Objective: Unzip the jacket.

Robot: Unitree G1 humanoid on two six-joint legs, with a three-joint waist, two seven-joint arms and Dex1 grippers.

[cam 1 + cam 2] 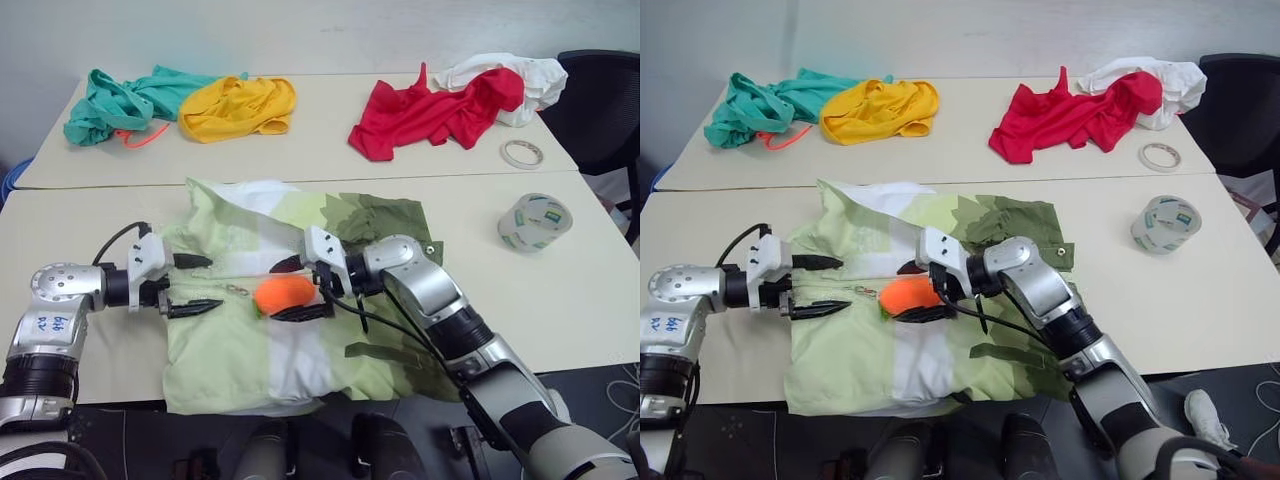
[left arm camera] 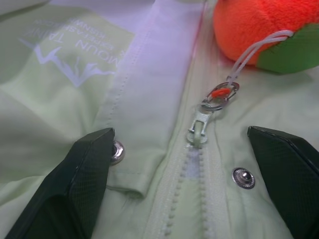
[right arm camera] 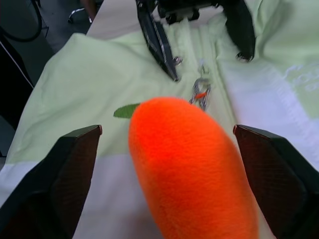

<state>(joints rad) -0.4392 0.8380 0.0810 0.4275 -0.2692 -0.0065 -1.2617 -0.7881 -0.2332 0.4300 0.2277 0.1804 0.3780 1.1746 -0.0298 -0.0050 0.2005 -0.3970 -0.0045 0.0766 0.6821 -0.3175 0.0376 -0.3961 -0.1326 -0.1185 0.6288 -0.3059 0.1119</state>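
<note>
Pale desk (image 1: 560,300), jacket (image 1: 300,340) flat at near edge. Left gripper (image 1: 190,285) jaws wide, empty, straddling zipper. Right gripper (image 1: 300,290) jaws wide around orange plush pull (image 1: 284,294), not clamped. Best: pinch pull, left pins fabric.

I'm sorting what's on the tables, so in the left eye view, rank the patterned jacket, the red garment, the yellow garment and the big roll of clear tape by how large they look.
1. Jacket, by far the largest.
2. Red garment.
3. Yellow garment, a bit smaller than the red; both lie on the far table, so that pair compares fairly.
4. Clear tape roll, smallest, though nearer the camera than the two garments.
</note>
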